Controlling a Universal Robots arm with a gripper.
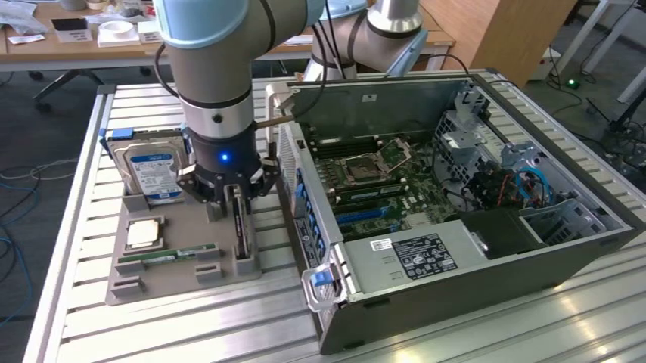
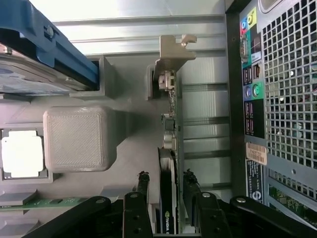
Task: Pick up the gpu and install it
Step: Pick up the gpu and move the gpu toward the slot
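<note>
Two-fingered black gripper (image 1: pixel 237 203) low over thin dark gpu card (image 1: pixel 240 238), upright on edge in grey plastic holder tray (image 1: pixel 166 286), just to the exterior view's left of open grey computer case (image 1: pixel 434 295). Wrist view: fingers (image 2: pixel 143 182) spread, straddling the card, slim gaps either side.

In the exterior view the arm (image 1: pixel 217 45) is cut off by the upper edge of the frame. In the middle left it covers the hard drive (image 1: pixel 151 170) on the exterior view's right side. The gripper (image 1: pixel 234 198) hides the upper end of the gpu (image 1: pixel 240 231). The print on the label (image 1: pixel 424 255) of the computer case (image 1: pixel 454 295), lower centre, is too small to read. In the wrist view the picture's edges cut off the processor chip (image 2: pixel 20 153), the RAM stick (image 2: pixel 44 202) and the gripper's fingers (image 2: pixel 132 213).
</note>
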